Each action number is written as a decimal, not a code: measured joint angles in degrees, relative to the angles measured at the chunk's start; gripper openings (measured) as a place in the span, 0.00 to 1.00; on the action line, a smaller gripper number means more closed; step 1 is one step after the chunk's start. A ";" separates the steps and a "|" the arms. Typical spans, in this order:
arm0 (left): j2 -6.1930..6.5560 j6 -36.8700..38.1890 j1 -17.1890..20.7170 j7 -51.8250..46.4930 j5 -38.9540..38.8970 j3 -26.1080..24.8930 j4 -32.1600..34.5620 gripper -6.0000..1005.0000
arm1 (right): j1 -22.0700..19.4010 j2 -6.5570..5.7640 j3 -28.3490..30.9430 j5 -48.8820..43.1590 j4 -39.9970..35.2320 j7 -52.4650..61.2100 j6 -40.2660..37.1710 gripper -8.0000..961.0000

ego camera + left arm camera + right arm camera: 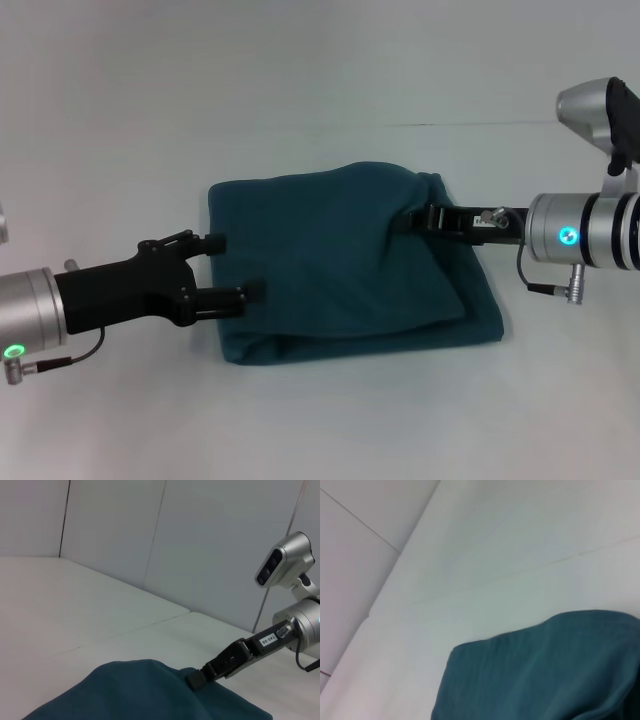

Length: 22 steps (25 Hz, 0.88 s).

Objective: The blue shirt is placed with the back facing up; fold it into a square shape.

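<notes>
The blue shirt [330,280] lies folded in a rough rectangle in the middle of the white table [320,70]. My right gripper [407,221] reaches in from the right and is shut on a fold of the shirt's top layer, holding it raised in a hump. The left wrist view shows that gripper [196,680] pinching the cloth [135,695]. My left gripper [234,267] is open at the shirt's left edge, its fingertips at the cloth and holding nothing. The right wrist view shows only the shirt [545,675], the table and the wall.
The white table surface [130,420] surrounds the shirt on all sides. A seam line [480,122] crosses the table behind the shirt. White wall panels [200,540] stand beyond the table.
</notes>
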 joint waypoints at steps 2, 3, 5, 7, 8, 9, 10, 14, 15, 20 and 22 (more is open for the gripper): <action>0.00 0.00 0.00 -0.03 -0.15 -0.01 0.02 0.94 | -0.15 -0.27 -0.04 -0.18 0.09 0.79 0.20 0.03; 0.00 0.01 0.00 -0.04 -0.21 -0.02 0.03 0.94 | -0.34 -0.35 -0.05 -0.22 0.21 1.04 0.33 0.03; 0.00 0.00 0.01 -0.04 -0.28 -0.02 0.05 0.94 | -0.74 -0.50 -0.16 -0.23 0.44 1.33 0.51 0.03; 0.00 0.00 0.01 -0.04 -0.32 -0.02 0.05 0.94 | -1.32 -0.62 -1.41 -0.24 0.66 1.41 0.60 0.03; 0.00 0.00 -0.02 -0.04 -0.34 -0.02 0.06 0.94 | -1.32 -0.62 -1.41 -0.24 0.66 1.41 0.60 0.03; 0.00 0.00 -0.10 -0.04 -0.37 -0.02 0.06 0.94 | -1.54 -0.64 -2.07 -0.24 0.67 1.43 0.52 0.04; 0.00 0.00 -0.22 -0.04 -0.38 0.00 0.06 0.94 | -1.69 -0.67 -2.45 -0.25 0.67 1.45 0.39 0.04; 0.02 0.00 -0.75 -0.04 -0.38 0.16 0.06 0.94 | -1.99 -0.98 -2.95 -0.25 0.67 1.47 0.02 0.08; 0.04 0.01 -0.79 -0.04 -0.38 0.19 0.06 0.94 | -2.00 -1.08 -2.95 -0.25 0.67 1.53 -0.01 0.10; 0.08 0.07 -1.13 -0.04 -0.37 0.35 0.06 0.94 | -1.96 -1.98 -3.61 -0.24 0.16 5.01 -0.11 0.21; 0.10 0.06 -1.25 -0.04 -0.29 0.35 0.06 0.94 | -1.72 -2.58 -4.83 -0.24 0.09 7.65 -0.14 0.25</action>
